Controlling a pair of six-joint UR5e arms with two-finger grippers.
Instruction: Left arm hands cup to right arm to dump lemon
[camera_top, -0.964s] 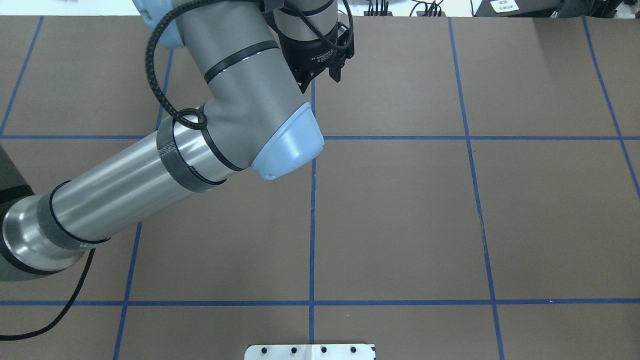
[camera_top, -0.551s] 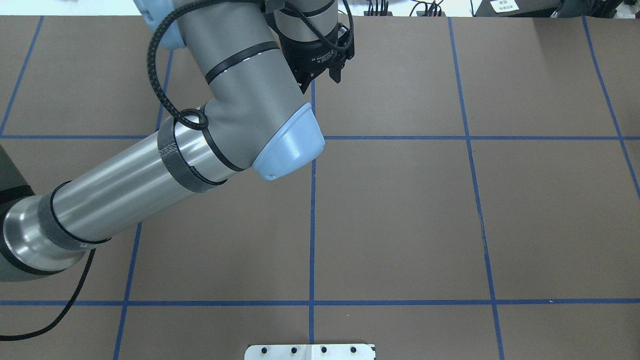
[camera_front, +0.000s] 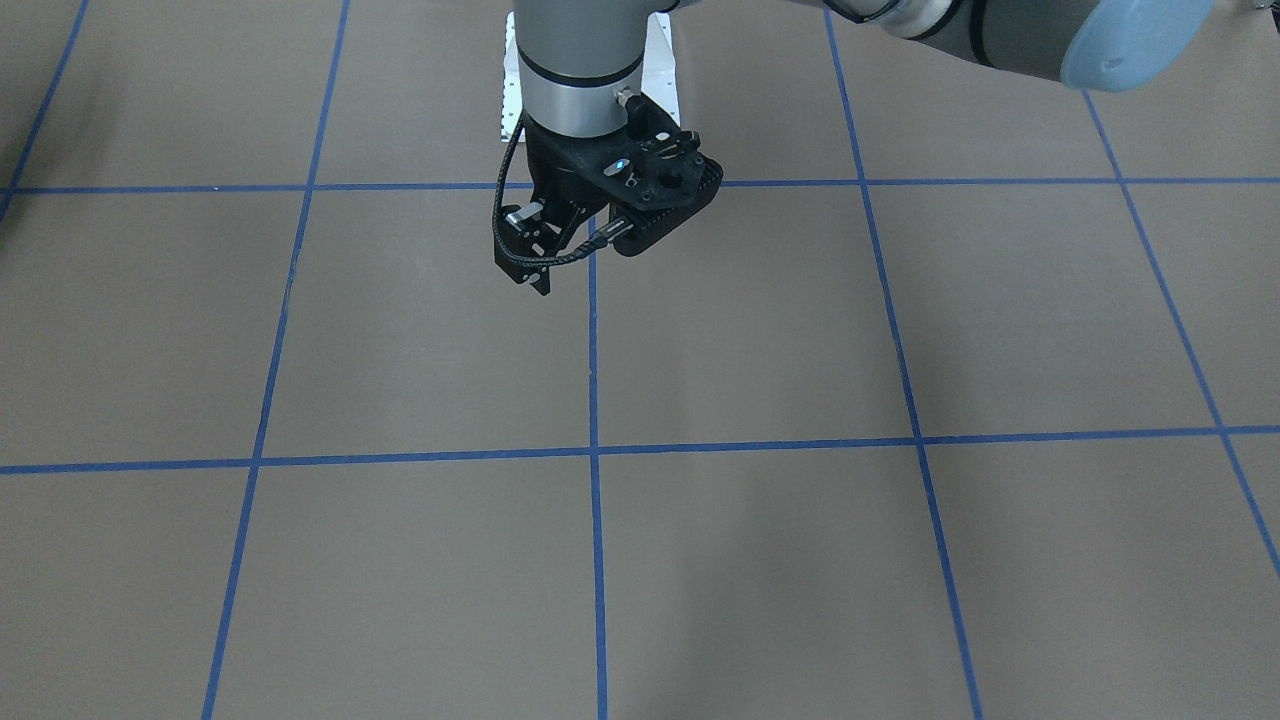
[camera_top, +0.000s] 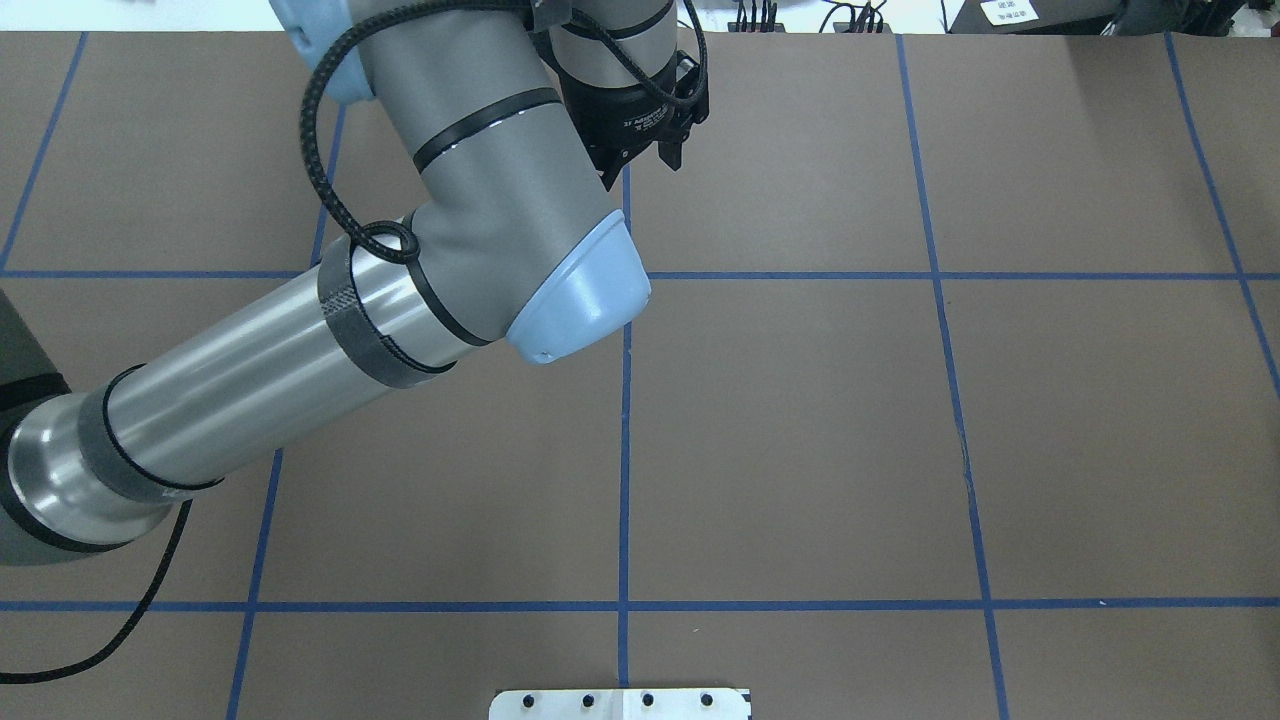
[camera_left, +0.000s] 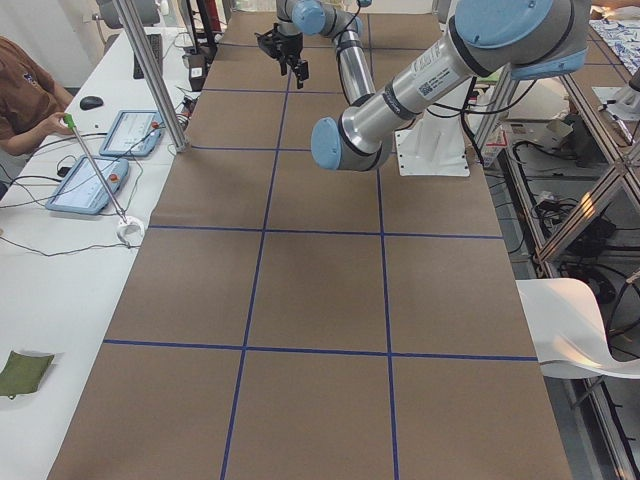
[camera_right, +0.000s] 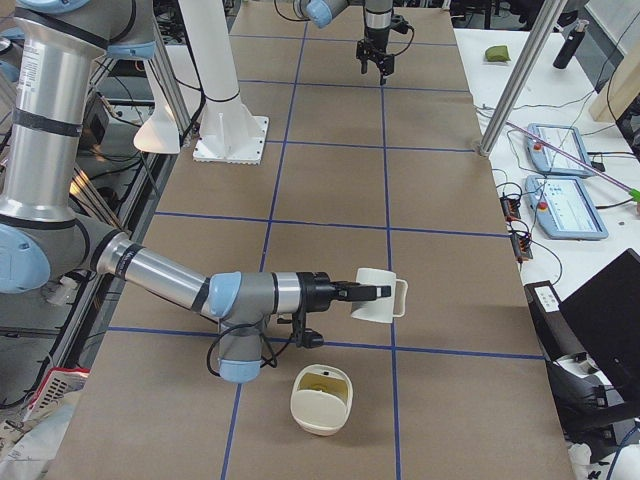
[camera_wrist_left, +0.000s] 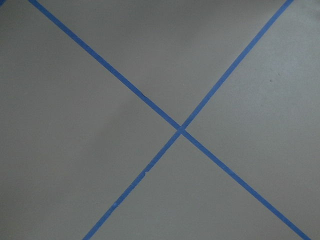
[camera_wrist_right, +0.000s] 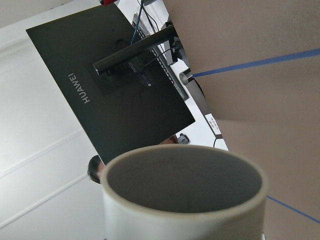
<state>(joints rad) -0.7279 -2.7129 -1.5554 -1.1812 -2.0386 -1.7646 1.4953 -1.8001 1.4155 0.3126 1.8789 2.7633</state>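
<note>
One cup (camera_right: 372, 308), tipped on its side, handle away from right gripper (camera_right: 380, 291)

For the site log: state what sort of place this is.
Probably a robotics lab: two industrial arms, left arm and right arm, reach over a table gridded with blue tape, with control tablets on a side bench.

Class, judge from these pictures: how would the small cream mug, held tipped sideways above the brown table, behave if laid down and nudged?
The cream mug looks rigid and thick-rimmed, so it probably keeps its shape but could chip if dropped. On its side the round body might roll until the squared handle stops it. It appears empty, so likely light.
</note>
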